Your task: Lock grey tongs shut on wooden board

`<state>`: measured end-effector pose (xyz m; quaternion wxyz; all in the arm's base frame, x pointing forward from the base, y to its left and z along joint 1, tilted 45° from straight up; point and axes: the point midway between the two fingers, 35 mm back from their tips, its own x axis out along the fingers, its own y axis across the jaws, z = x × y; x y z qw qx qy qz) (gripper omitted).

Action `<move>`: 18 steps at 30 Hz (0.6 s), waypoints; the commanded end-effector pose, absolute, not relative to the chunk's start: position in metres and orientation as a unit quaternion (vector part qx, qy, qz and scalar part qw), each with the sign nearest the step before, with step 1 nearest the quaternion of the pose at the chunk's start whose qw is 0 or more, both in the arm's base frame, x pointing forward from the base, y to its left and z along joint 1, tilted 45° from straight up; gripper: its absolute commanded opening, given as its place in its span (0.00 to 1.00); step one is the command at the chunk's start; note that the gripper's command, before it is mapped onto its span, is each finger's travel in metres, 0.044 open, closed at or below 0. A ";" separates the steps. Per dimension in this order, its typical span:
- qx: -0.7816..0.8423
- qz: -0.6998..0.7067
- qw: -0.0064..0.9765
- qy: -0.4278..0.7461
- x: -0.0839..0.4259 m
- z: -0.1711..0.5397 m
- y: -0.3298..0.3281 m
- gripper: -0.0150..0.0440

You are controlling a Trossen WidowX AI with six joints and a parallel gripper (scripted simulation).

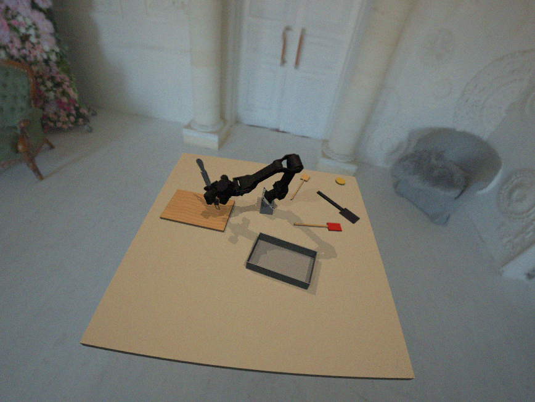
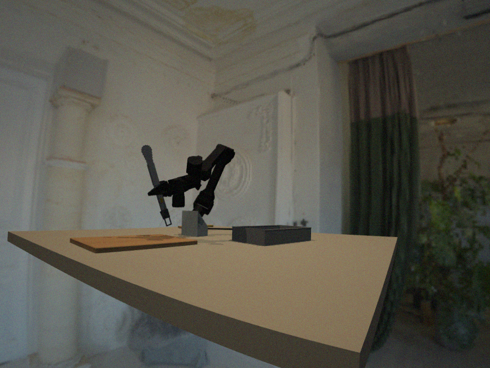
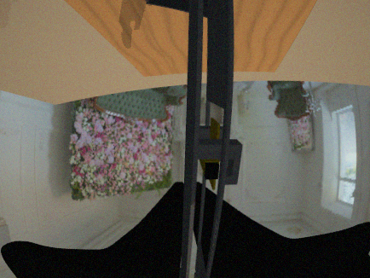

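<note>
The grey tongs [image 1: 202,170] [image 2: 152,171] [image 3: 195,96] are squeezed shut in my gripper [image 1: 212,195] [image 2: 159,192] [image 3: 186,189]. They stand nearly upright, with the rounded tips pointing up and the hinge end hanging a little above the wooden board [image 1: 185,213] [image 2: 118,241] [image 3: 273,28]. In the wrist view their two arms run close together and almost parallel. The dark roasting tin [image 1: 278,275] [image 2: 273,235] stands empty in the middle of the table, well to the right of the board.
The arm's grey base block [image 1: 267,206] [image 2: 193,224] stands right of the board. A tan spatula [image 1: 300,184], a black spatula [image 1: 341,207], a red spatula [image 1: 333,226] and a yellow disc [image 1: 340,180] lie at the far right of the table.
</note>
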<state>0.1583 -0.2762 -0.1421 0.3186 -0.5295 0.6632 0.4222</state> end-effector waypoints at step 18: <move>-0.478 0.494 0.368 0.626 0.163 -0.165 -0.291 0.00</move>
